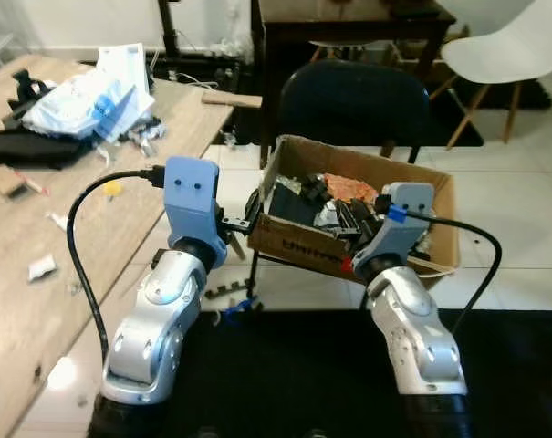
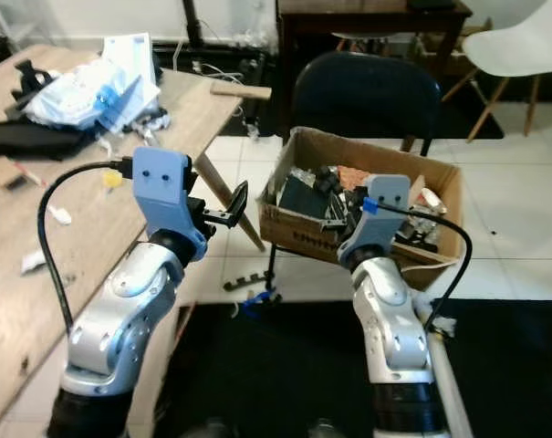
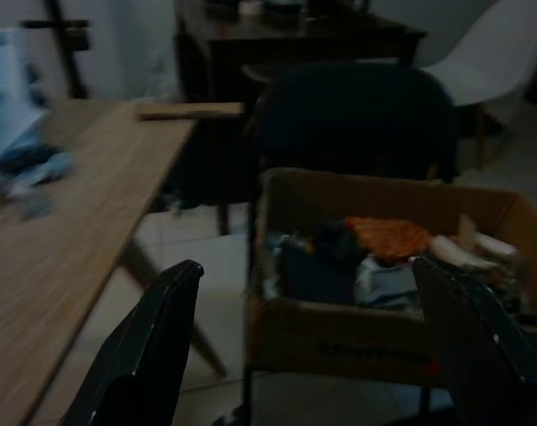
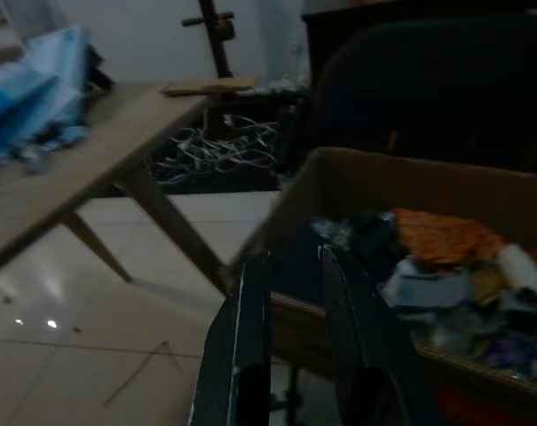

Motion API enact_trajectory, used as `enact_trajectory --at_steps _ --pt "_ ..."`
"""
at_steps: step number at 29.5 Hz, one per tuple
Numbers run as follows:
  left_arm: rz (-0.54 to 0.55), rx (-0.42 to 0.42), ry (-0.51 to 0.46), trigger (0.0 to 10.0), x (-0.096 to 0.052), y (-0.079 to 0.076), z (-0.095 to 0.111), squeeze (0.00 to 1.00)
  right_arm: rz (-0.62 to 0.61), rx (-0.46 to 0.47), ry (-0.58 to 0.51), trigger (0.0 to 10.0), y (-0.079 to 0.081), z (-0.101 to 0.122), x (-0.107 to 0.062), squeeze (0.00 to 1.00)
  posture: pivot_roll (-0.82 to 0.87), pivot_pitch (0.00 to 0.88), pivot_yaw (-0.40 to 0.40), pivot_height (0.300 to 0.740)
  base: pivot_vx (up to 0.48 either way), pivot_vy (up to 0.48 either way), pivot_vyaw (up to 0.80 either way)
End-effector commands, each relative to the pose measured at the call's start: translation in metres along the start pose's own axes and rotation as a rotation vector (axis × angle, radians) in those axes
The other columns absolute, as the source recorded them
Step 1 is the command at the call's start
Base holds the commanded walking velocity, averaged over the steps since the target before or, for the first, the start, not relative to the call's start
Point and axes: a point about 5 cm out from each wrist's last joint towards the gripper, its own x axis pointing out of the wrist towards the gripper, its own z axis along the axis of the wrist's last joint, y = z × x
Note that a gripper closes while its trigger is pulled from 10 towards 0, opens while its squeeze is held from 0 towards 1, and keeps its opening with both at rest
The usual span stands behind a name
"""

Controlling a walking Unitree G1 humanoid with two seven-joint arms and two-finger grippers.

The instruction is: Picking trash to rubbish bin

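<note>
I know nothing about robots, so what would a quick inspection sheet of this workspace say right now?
Surface: wooden table on the robot's left, white tiled floor ahead.
Job's things: cardboard box resting on a dark chair, full of mixed trash.
Clutter: blue and white packets, a black bag, and small scraps on the table.
Grippers: left gripper open and empty, facing the box; right gripper nearly closed, empty, at the box's near edge.
Cables: a black cable looping over each wrist; white cords on the floor under the table.
Surroundings: dark wooden desk and white chair behind.
</note>
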Motion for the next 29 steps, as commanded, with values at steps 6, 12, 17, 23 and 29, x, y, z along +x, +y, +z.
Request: enact_trajectory --at_steps 6,12,17,23,29 --pt "-0.027 0.027 0.018 10.0 -0.0022 -0.0019 -0.0012 0.0 -0.001 0.015 0.013 10.0 0.0008 -0.0038 -0.0028 0.0 0.14 0.182 0.029 0.74 0.0 0.0 0.0" --pt "-0.045 0.047 0.026 10.0 -0.0018 -0.0041 -0.0016 0.0 -0.007 0.018 0.016 10.0 0.0 -0.0047 -0.0042 0.0 0.14 0.182 0.035 0.74 0.0 0.0 0.0" --pt "-0.057 0.06 0.031 10.0 -0.0013 -0.0063 -0.0025 0.0 -0.011 0.017 0.016 10.0 -0.001 -0.0047 -0.0044 0.0 0.14 0.182 0.036 0.74 0.0 -0.288 0.0" --pt "-0.053 0.058 0.038 10.0 -0.0017 -0.0059 -0.0031 0.0 -0.01 0.017 0.018 10.0 -0.0007 -0.0049 -0.0044 0.0 0.14 0.182 0.036 0.74 0.0 -0.48 0.0" --pt "-0.039 0.035 0.045 10.0 -0.002 -0.0049 -0.0044 0.0 -0.006 0.014 0.022 10.0 0.0 -0.0055 -0.0047 0.0 0.14 0.174 0.035 0.74 0.0 -0.24 0.0"
